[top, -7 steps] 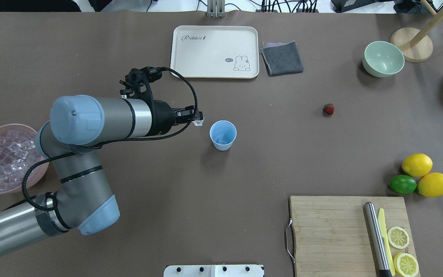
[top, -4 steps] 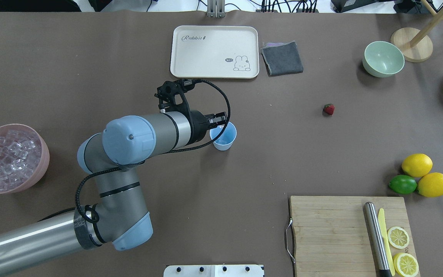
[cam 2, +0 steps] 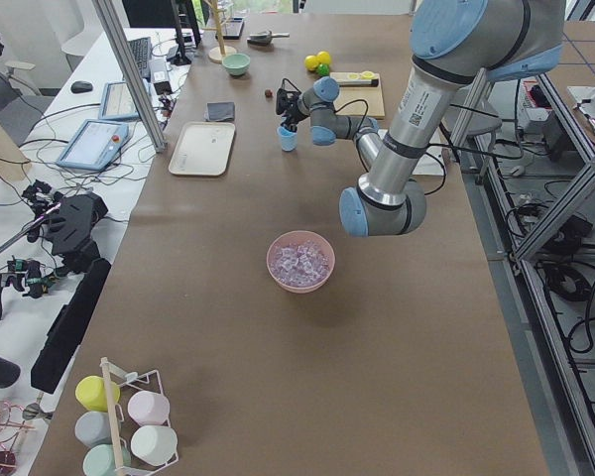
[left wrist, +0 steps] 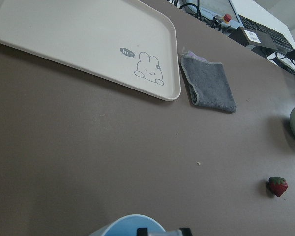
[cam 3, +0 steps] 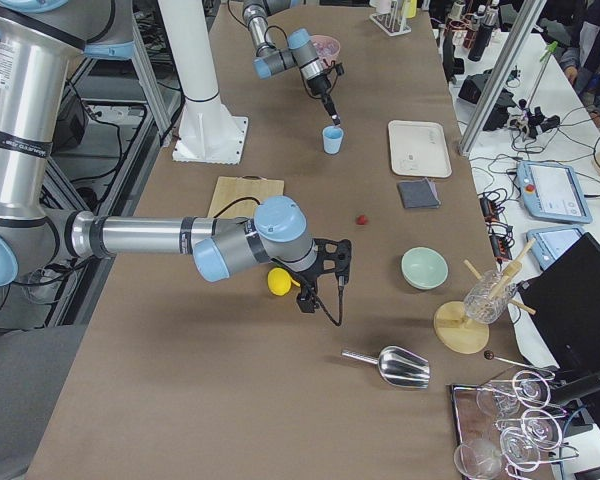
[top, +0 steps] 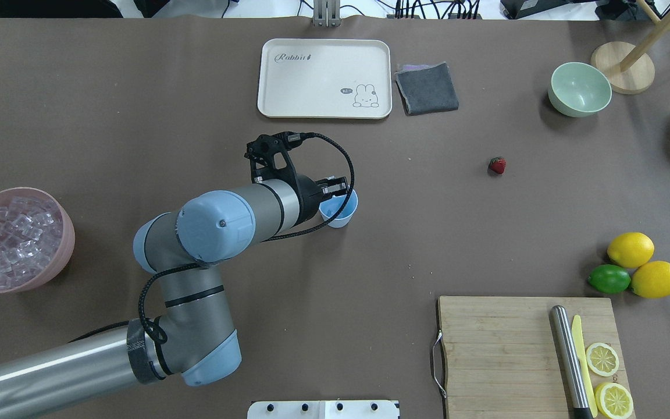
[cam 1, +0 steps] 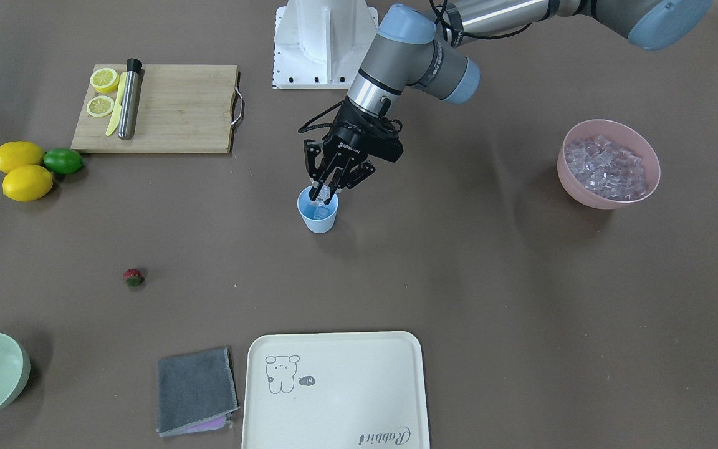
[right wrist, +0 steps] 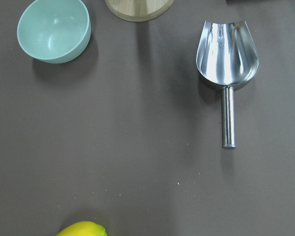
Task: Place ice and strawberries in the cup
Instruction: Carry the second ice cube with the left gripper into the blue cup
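Note:
The light blue cup [cam 1: 318, 219] stands mid-table, also in the overhead view [top: 344, 214] and at the bottom edge of the left wrist view [left wrist: 123, 227]. My left gripper [cam 1: 323, 197] hangs just over its rim [top: 335, 188], shut on a clear ice cube [cam 1: 319, 200]. Another ice cube [cam 1: 321, 214] lies inside the cup. More ice [cam 1: 608, 165] fills the pink bowl [top: 66, 244]. The strawberry [top: 497, 165] lies alone on the table [cam 1: 133, 277], also in the left wrist view [left wrist: 278, 186]. My right gripper [cam 3: 320, 288] shows only in the exterior right view; it is open.
A cream tray [top: 324, 77] and a grey cloth [top: 427, 88] lie beyond the cup. A pale green bowl [top: 579, 89], two lemons [top: 630, 249] with a lime [top: 609, 279], and a cutting board [top: 498, 355] are on the right. A metal scoop [right wrist: 227, 64] lies below the right wrist.
My left arm has swung right with the ice cube, from a little left of the cup to just over its rim. Nothing else has moved.

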`<state>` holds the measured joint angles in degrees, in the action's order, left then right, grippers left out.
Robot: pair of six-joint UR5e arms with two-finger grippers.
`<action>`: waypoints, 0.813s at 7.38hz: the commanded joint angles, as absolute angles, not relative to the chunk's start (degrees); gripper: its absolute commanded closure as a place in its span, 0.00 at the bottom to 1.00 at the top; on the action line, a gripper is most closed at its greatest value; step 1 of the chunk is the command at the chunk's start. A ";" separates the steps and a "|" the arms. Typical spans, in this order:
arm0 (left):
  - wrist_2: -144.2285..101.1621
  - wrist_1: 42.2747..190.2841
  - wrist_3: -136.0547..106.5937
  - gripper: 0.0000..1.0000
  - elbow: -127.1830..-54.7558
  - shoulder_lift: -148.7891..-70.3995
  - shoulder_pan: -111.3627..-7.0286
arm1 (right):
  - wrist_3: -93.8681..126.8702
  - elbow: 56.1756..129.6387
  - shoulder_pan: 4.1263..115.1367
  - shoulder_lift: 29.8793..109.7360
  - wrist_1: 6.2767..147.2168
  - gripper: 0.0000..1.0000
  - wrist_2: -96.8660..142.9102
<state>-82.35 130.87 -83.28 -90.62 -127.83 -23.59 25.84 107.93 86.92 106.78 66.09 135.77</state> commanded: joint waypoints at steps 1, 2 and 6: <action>-82.27 130.87 -83.06 0.45 -90.70 -127.53 -22.77 | 25.84 107.84 86.92 106.70 66.01 0.00 135.70; -82.18 130.96 -82.88 0.12 -90.96 -126.92 -22.76 | 25.84 107.75 86.92 106.70 66.01 0.00 135.79; -83.40 128.69 -76.48 0.03 -97.53 -121.85 -23.98 | 25.84 107.84 86.92 106.35 65.92 0.00 135.97</action>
<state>-82.92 130.46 -77.85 -94.37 -124.49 -23.14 25.89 107.82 86.92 106.45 65.99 135.87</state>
